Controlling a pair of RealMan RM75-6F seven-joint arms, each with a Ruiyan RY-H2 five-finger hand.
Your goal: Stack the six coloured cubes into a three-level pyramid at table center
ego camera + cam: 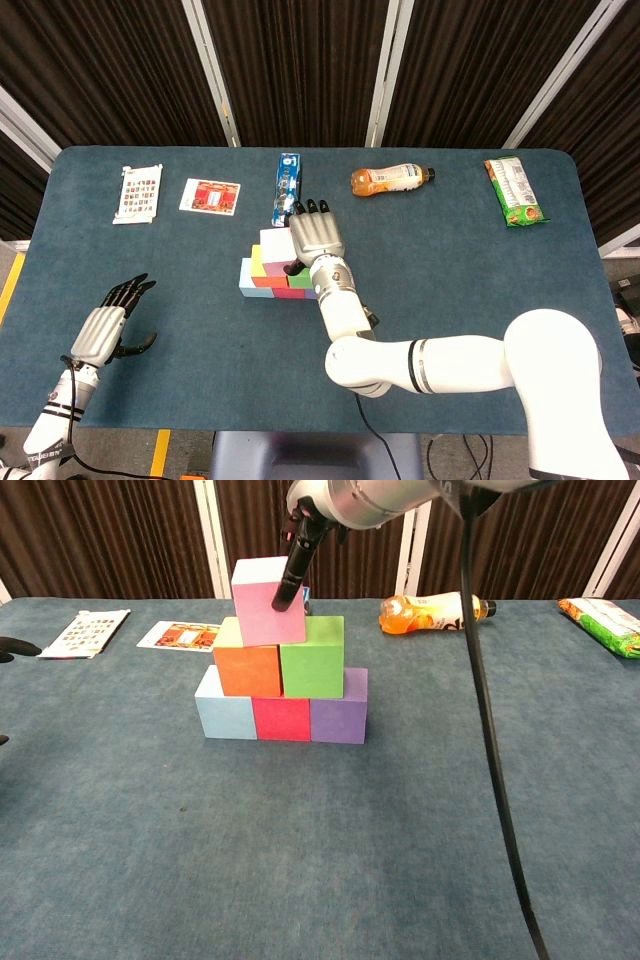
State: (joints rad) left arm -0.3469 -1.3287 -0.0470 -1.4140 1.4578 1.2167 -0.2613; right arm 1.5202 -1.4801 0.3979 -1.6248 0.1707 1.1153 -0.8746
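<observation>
Pretty clearly a robotics lab or test cell, not anyone's home: dark pleated curtains with white poles run across the top of the frame, and a blue felt-covered table fills the middle, with yellow floor tape at lower left.

Table top was matt teal cloth, felt-like, slightly napped. Cubes looked smooth and matt, like painted foam or plastic; pink cube showed a soft sheen. Right hand had a brushed-metal back and black fingers; its arm shell was glossy white plastic. Bottle was glossy clear plastic. Snack packet was shiny foil film.
</observation>
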